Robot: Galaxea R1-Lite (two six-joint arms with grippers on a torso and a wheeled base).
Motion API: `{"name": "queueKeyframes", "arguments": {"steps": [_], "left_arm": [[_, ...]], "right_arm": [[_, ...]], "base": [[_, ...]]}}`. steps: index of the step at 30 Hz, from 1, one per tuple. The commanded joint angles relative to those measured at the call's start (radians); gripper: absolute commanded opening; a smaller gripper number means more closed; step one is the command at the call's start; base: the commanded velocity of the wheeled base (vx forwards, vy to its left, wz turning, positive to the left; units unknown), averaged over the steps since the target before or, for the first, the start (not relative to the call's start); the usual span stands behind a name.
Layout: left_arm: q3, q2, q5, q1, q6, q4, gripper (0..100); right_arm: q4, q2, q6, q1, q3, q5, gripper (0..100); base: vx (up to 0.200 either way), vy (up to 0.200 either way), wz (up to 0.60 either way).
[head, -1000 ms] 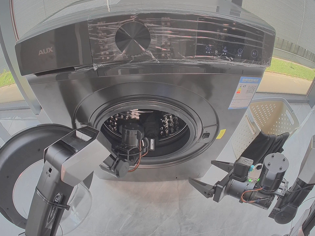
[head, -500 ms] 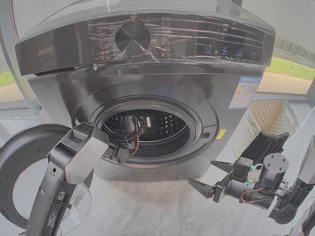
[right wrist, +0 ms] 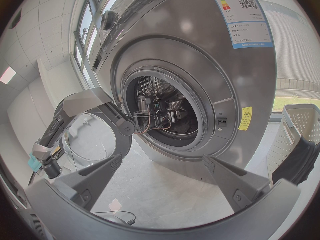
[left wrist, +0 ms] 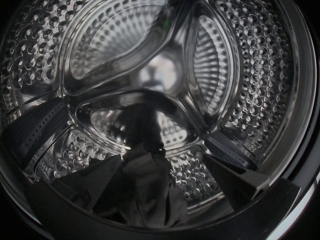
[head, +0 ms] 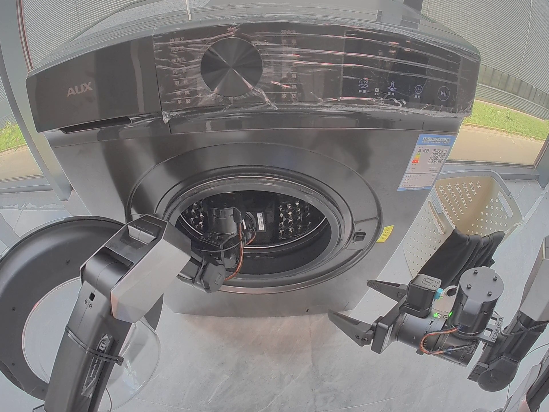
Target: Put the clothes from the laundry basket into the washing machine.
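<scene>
The washing machine (head: 251,144) stands with its door open. My left arm reaches through the opening, and my left gripper (left wrist: 161,157) hangs open inside the steel drum (left wrist: 253,67). A dark garment (left wrist: 150,184) lies crumpled on the drum's bottom, below and between the spread fingers (left wrist: 100,177). To the right of the machine stands the white laundry basket (head: 474,201), with a dark cloth (head: 463,256) draped over its near rim. My right gripper (head: 351,298) is open and empty, low over the floor, left of the basket and in front of the machine.
The round door (head: 34,293) is swung out to the left, close beside my left forearm. Pale tiled floor (head: 274,361) stretches in front of the machine. Windows stand behind the machine and basket.
My left wrist rose inside the door opening, then settled slightly lower. A dark cloth seen beside it a second ago is now partly hidden behind my left gripper in the head view. The right arm has not moved.
</scene>
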Motion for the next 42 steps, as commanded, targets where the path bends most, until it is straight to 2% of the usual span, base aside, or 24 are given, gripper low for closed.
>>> {"name": "queueKeyframes", "arguments": {"steps": [1, 4, 8, 13, 17, 18, 20, 21, 25, 26, 31, 36, 42], "left_arm": [[0.096, -0.083, 0.0, -0.029, -0.002, 0.0, 100], [0.157, -0.116, 0.0, -0.051, -0.002, -0.005, 100], [0.359, -0.245, 0.0, -0.121, -0.005, -0.02, 100], [0.537, -0.353, 0.0, -0.213, -0.037, -0.062, 100], [0.686, -0.445, 0.0, -0.272, -0.042, -0.099, 100], [0.686, -0.445, 0.0, -0.272, -0.042, -0.099, 100], [0.787, -0.531, 0.0, -0.292, -0.043, -0.109, 100], [0.804, -0.551, 0.0, -0.295, -0.046, -0.111, 100], [0.938, -0.727, 0.0, -0.315, -0.097, -0.122, 100], [0.959, -0.753, 0.0, -0.318, -0.1, -0.123, 100], [1.151, -1.0, 0.0, -0.315, -0.092, -0.115, 100], [1.231, -1.08, -0.002, -0.278, -0.101, -0.123, 100], [1.314, -1.169, 0.018, -0.259, -0.085, -0.131, 100]], "right_arm": [[0.0, -0.003, 0.0, -0.001, 0.0, 0.001, 100], [0.0, -0.005, 0.0, -0.001, 0.002, 0.001, 100], [0.0, -0.008, 0.0, -0.007, 0.006, 0.001, 100], [0.0, -0.008, 0.0, -0.012, 0.006, 0.001, 100], [0.0, -0.011, 0.0, -0.012, 0.011, 0.001, 100], [0.0, -0.011, 0.0, -0.012, 0.011, 0.001, 100], [0.0, -0.022, 0.001, -0.013, 0.017, 0.001, 100], [0.0, -0.023, 0.001, -0.013, 0.019, 0.001, 100], [0.001, -0.034, 0.001, -0.019, 0.023, -0.002, 100], [0.001, -0.036, 0.001, -0.022, 0.023, -0.002, 100], [0.001, -0.049, 0.007, -0.032, 0.025, -0.009, 100], [0.001, -0.057, 0.011, -0.036, 0.034, -0.012, 100], [0.003, -0.094, 0.007, -0.072, 0.043, -0.016, 100]], "base": [[0.0, 0.0, 0.0], [0.0, 0.0, 0.0], [0.0, 0.0, 0.0], [0.0, 0.0, 0.0], [0.0, 0.0, 0.0], [0.0, 0.0, 0.0], [0.0, 0.0, 0.0], [0.0, 0.0, 0.0], [0.0, 0.0, 0.0], [0.0, 0.0, 0.0], [0.0, 0.0, 0.0], [0.0, 0.0, 0.0], [0.0, 0.0, 0.0]]}}
